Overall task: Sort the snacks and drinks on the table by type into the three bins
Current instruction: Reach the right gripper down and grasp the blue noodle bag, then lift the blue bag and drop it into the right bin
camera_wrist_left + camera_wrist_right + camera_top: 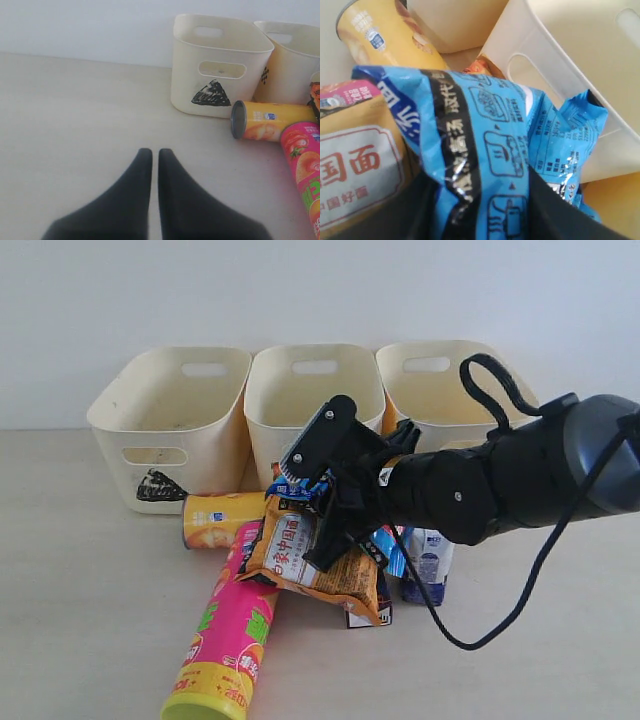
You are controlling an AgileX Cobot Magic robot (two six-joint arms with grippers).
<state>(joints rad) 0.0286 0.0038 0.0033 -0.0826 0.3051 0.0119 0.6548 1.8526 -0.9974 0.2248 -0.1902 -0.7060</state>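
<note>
My right gripper (335,515) reaches into the pile in front of the bins, and its jaws are closed on the crinkly blue bag (485,130), which fills the space between the black fingers (555,215). Under it lies the orange-brown bag (310,560), resting across the pink tube (232,635). The yellow tube (222,520) lies on its side before the triangle bin (170,420). A white-and-blue carton (428,565) and a dark purple juice box (368,612) sit beneath my arm. My left gripper (151,152) is shut and empty over bare table (75,110).
The middle bin (312,400) and right bin (440,390) stand in a row with the triangle bin against the back wall. A black cable (480,635) droops from my right arm to the table near the cartons.
</note>
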